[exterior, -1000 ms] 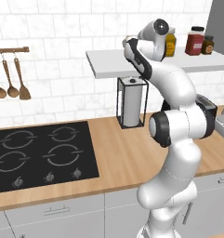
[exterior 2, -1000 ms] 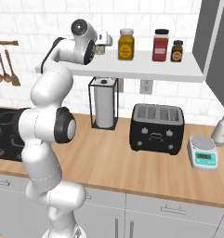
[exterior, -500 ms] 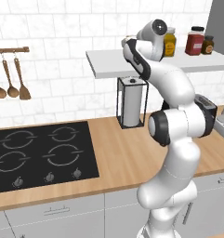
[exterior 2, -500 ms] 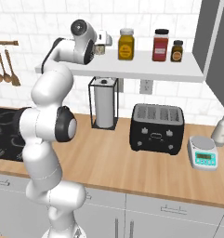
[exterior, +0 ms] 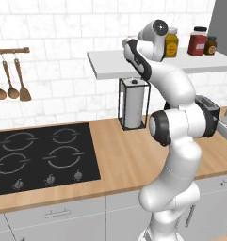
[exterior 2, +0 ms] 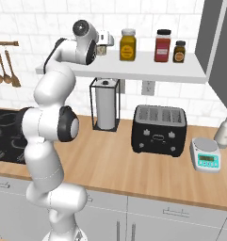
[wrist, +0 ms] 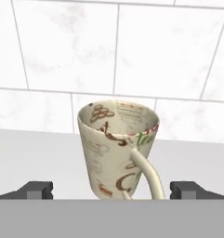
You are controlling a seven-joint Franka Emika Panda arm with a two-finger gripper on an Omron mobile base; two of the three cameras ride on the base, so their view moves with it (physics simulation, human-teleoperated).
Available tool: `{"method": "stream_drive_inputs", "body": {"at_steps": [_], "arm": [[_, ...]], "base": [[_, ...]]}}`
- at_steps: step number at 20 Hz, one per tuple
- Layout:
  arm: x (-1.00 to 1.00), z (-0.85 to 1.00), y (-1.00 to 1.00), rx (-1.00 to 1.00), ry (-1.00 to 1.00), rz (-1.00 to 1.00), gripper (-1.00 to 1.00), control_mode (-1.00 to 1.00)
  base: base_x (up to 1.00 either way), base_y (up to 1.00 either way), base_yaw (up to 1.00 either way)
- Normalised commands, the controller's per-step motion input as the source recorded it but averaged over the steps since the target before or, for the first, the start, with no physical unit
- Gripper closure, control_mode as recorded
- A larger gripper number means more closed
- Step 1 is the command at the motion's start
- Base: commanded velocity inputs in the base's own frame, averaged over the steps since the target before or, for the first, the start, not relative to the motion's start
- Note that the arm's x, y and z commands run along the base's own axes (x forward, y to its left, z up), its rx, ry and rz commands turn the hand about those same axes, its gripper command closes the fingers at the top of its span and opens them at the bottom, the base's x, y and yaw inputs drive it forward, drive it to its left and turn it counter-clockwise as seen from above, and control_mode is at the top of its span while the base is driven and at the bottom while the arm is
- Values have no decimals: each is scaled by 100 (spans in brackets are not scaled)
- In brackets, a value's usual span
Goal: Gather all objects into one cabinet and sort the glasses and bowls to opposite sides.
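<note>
one cream mug [wrist: 119,151] stands on the white shelf [exterior 2: 133,70] between the gripper [wrist: 111,189] fingers, which are spread apart; three spice jars [exterior 2: 163,45] sit alongside.

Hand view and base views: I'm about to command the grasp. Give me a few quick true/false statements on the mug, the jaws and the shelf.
1. The cream mug stands upright on the white shelf. True.
2. The gripper has its jaws shut on the mug. False: they stand open, one tip on each side of it.
3. The mug's handle faces the hand camera. True.
4. The mug is plain coral-orange. False: it is cream with printed patterns.
5. Three lidded jars stand further along the same shelf. True.
6. The toaster sits on the shelf. False: it is on the counter below.
</note>
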Motion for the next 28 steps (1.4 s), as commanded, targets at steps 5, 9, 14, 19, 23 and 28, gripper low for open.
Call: {"method": "stream_drive_inputs", "body": {"at_steps": [5, 9, 14, 19, 23, 28], "arm": [[1, 0, 0, 0, 0, 0, -100, -100], [4, 0, 0, 0, 0, 0, -100, -100], [11, -1, 3, -1, 1, 0, -100, -100], [9, -1, 9, -2, 2, 0, -100, -100], [0, 0, 14, -2, 4, 0, -100, -100], [0, 0, 14, -1, 5, 0, -100, -100]], "base": [[0, 0, 0], [0, 0, 0], [0, 0, 0], [0, 0, 0], [0, 0, 0], [0, 0, 0]]}}
